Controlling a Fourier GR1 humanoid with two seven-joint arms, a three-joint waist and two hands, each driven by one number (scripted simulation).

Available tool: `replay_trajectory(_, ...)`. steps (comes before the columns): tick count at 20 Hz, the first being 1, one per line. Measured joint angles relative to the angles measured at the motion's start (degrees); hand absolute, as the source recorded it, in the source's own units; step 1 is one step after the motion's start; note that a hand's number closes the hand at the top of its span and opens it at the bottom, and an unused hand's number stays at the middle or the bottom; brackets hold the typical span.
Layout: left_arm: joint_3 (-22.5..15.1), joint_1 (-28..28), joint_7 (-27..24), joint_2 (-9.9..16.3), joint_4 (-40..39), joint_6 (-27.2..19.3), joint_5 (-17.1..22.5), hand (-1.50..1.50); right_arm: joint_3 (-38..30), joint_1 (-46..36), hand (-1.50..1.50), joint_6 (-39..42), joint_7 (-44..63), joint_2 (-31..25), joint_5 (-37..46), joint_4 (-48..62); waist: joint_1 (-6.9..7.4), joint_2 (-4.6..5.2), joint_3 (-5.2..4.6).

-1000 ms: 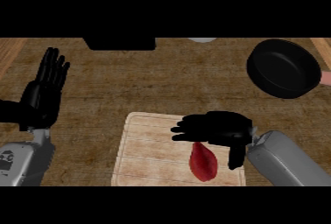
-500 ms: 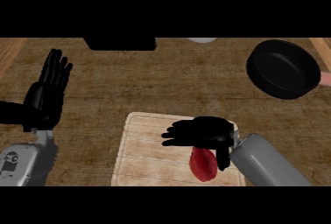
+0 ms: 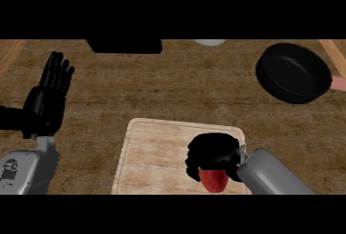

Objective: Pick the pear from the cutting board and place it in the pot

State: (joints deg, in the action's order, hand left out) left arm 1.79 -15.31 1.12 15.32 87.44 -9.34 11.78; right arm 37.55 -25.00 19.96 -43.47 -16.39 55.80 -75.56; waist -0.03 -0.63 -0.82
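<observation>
A red pear (image 3: 215, 181) lies on the pale wooden cutting board (image 3: 152, 151), near its lower right corner. My right hand (image 3: 213, 153) sits on top of the pear's upper end with its fingers curled round it, hiding that end. The black pot (image 3: 294, 73) stands on the counter at the upper right, well away from the board. At the left edge, beside the board and apart from it, my left hand (image 3: 46, 98) rests open with fingers up.
A dark rectangular object (image 3: 125, 45) and a pale round thing (image 3: 210, 42) sit at the counter's far edge. The pot's pinkish handle (image 3: 338, 83) sticks out to the right. Brown counter (image 3: 182, 91) lies between board and pot.
My right hand has drawn back toward me over the pear and its fingers have curled in from spread to closed round the fruit's top. The left hand has stayed put.
</observation>
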Motion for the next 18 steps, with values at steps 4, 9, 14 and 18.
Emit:
replay_trajectory(4,0.3,0.1,-0.4,-0.3,-0.3,0.4,-0.3,0.00,0.4,2.4,1.50,-0.6,-0.4,-0.3,1.9,-2.9,-0.20,-0.01,-0.05)
replay_trajectory(9,0.4,0.3,-0.1,-0.9,0.0,0.3,-0.6,0.00,-3.2,3.6,1.50,-0.7,5.3,2.3,2.3,-6.6,-0.31,0.03,0.11)
replay_trajectory(14,0.8,0.3,0.4,-0.6,-0.2,0.3,-0.5,0.00,-7.6,3.3,1.50,-2.2,27.1,11.1,6.1,-5.9,-0.48,-0.01,0.34)
replay_trajectory(18,0.4,-0.2,0.6,-1.0,-0.2,0.3,-0.6,0.00,-7.5,2.0,1.50,-5.7,45.0,14.4,5.3,-8.4,0.24,0.15,0.60)
